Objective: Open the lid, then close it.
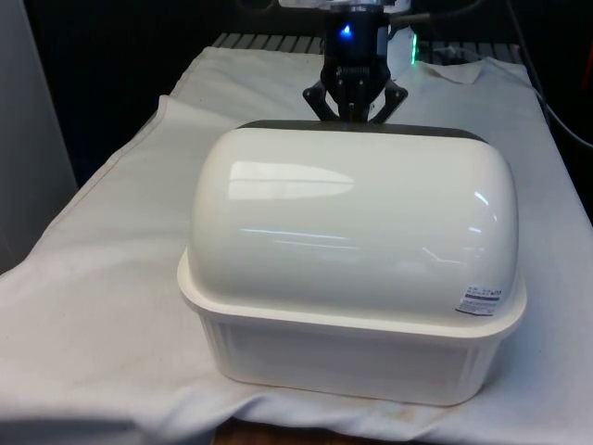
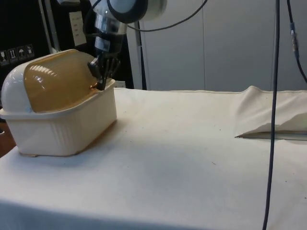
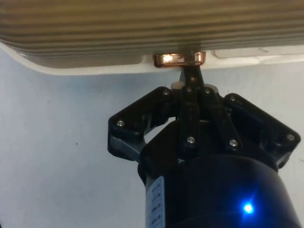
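A cream bread box point(image 1: 343, 357) stands on the white cloth, its white domed back towards the front view. In the side view its tan roll-top lid point(image 2: 57, 79) lies down against the rim of the base point(image 2: 62, 124). A small copper handle point(image 3: 178, 59) sits at the lid's lower edge, just above the rim. My gripper point(image 2: 102, 85) hangs at that edge on the box's far side, pointing down. Its fingers are shut together, and their tip point(image 3: 191, 71) touches the handle from beside it. In the front view the box hides the fingertips of the gripper point(image 1: 357, 116).
The white cloth point(image 2: 192, 158) stretches wide and flat beside the box. A raised fold of cloth point(image 2: 268, 120) lies at the side view's right. Cables point(image 2: 276, 96) hang down near that fold.
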Motion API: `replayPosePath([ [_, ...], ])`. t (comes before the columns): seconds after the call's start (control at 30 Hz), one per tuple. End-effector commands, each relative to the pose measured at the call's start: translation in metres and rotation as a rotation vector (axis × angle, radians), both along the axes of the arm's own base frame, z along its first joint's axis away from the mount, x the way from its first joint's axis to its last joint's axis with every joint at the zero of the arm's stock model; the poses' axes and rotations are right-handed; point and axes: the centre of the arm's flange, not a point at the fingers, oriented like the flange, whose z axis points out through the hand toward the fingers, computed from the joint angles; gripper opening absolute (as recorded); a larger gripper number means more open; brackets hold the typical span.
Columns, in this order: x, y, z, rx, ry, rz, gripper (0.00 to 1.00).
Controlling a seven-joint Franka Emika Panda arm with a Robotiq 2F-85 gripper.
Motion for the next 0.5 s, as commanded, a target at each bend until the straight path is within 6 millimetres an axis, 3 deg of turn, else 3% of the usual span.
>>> replayPosePath([
  [0.0,0.0,0.0,0.006,0.002,-0.01,-0.001,0.0],
  [0.07,0.0,0.0,0.002,0.0,-0.003,0.0,0.0],
  [0.47,0.001,0.0,0.03,0.003,-0.047,0.0,0.0],
])
